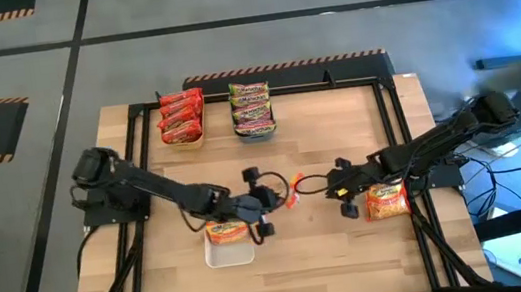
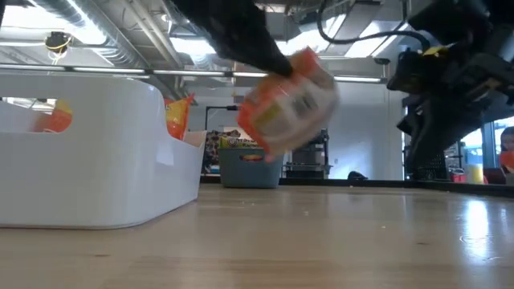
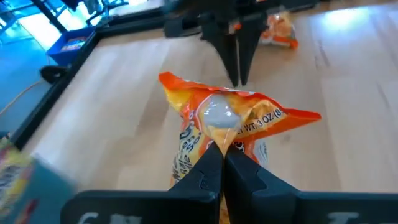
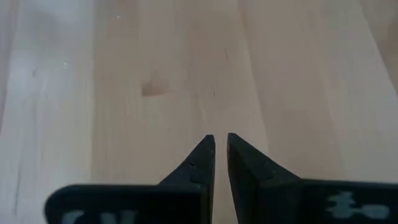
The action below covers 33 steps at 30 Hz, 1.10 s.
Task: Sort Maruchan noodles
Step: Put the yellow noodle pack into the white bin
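- An orange noodle packet (image 3: 233,121) hangs pinched by one edge in the left gripper (image 3: 224,155), whose fingers are clenched on the crinkled plastic; in the low view the same packet (image 2: 285,100) is clear of the desk, tilted and swinging.
- From above, this packet (image 1: 294,190) sits near the middle of the desk (image 1: 315,250), just right of the white tray (image 1: 229,254), which already holds one orange packet (image 1: 226,232).
- More packets are sorted at the far edge: a stack of red ones (image 1: 181,116) in one tray and a stack of green-edged ones (image 1: 251,107) in the tray beside it.
- One more orange packet (image 1: 386,200) lies loose on the desk at the right side, beneath the right arm.
- The right gripper (image 4: 221,146) points down at bare wood with its fingers all but closed and grasping nothing; it waits just right of the carried packet.
- Step in hand, as I judge it: moving an orange packet over the desk; its colour belongs in the white tray.
- The next move is opening the left gripper, letting the packet go near the middle of the desk. The loose hang means it may flop over if released too high.
- After that, this packet and the loose one on the right look to be the last ones unsorted.
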### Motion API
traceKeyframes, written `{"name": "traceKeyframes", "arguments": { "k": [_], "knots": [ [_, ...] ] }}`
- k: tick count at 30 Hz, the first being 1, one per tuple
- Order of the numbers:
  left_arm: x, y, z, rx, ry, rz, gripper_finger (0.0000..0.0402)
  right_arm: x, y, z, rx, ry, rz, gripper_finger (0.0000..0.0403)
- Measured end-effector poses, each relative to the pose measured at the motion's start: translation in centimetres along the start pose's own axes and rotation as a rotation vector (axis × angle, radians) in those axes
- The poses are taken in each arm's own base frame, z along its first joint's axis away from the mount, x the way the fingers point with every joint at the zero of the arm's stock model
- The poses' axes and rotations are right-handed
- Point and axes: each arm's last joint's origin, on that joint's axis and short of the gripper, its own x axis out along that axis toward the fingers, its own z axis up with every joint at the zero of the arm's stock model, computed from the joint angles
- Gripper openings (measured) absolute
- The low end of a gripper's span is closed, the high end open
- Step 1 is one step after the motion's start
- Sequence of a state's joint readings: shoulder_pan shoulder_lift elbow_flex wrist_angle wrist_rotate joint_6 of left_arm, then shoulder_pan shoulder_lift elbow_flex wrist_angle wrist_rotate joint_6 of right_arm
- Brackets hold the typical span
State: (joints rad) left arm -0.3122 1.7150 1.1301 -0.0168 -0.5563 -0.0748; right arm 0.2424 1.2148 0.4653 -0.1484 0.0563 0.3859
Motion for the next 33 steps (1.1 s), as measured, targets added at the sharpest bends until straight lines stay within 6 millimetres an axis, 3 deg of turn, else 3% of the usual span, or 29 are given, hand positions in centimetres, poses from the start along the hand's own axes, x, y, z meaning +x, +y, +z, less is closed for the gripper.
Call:
{"name": "traceKeyframes", "arguments": {
  "k": [7, 13, 16, 22, 27, 33],
  "knots": [
    [3.8, -1.3, -1.5, -0.066, -0.039, -0.116, 0.0022, 0.2, -0.1, -0.3, 0.054, 0.031, -0.005, 0.0028],
    [4.3, -1.3, -1.8, -0.085, -0.011, -0.189, 0.008, -0.2, 0.2, 0.4, 0.051, 0.033, -0.001, 0.0046],
    [3.4, -1.9, -1.4, -0.074, -0.026, -0.236, 0.0091, -0.8, 0.6, 1.7, 0.031, 0.012, -0.003, 0.0085],
    [3.1, -3.7, -2.0, -0.007, -0.025, -0.283, 0.0093, -1.0, 0.5, 4.6, 0.03, -0.153, 0.018, 0.02],
    [4.1, -4.6, -3.5, 0.019, 0.02, -0.282, 0.0094, 1.0, -1.1, 5.1, 0.127, -0.119, 0.064, 0.0265],
    [5.6, -5.0, -5.3, 0.039, 0.078, -0.276, 0.0094, 4.4, -2.2, 4.6, 0.196, -0.024, 0.141, 0.0288]
  ]
}}
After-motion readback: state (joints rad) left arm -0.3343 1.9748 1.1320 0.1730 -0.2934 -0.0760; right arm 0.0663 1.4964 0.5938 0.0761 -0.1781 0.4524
